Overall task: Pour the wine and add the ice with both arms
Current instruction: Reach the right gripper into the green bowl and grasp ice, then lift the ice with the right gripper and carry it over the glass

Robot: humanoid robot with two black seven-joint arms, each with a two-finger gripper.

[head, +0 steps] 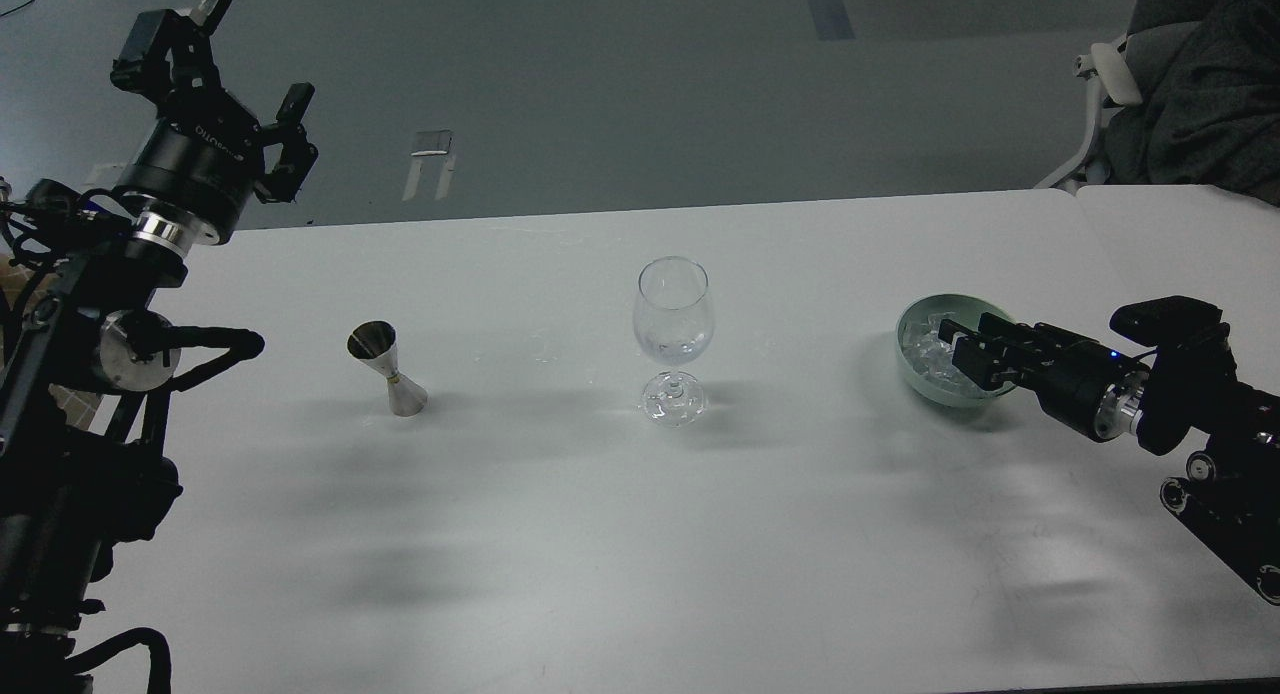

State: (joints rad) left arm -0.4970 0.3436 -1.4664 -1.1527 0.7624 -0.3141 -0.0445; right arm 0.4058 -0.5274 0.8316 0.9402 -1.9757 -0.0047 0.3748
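Observation:
A clear stemmed glass (673, 319) stands at the table's middle with a little clear wine (673, 351) in its bottom. A steel jigger (388, 369) stands to its left. A pale green bowl (921, 317) at the right holds a heap of clear ice (925, 355). My right gripper (962, 350) reaches in from the right with its fingertips down among the ice. Its dark fingers lie close together, and I cannot tell whether they hold a cube. My left gripper (222, 84) is raised high beyond the table's far left corner, open and empty.
The white table (640, 534) has a seam to a second table at the far right (1180, 224). A chair with dark fabric (1190, 84) stands behind the right corner. Grey floor lies beyond the far edge.

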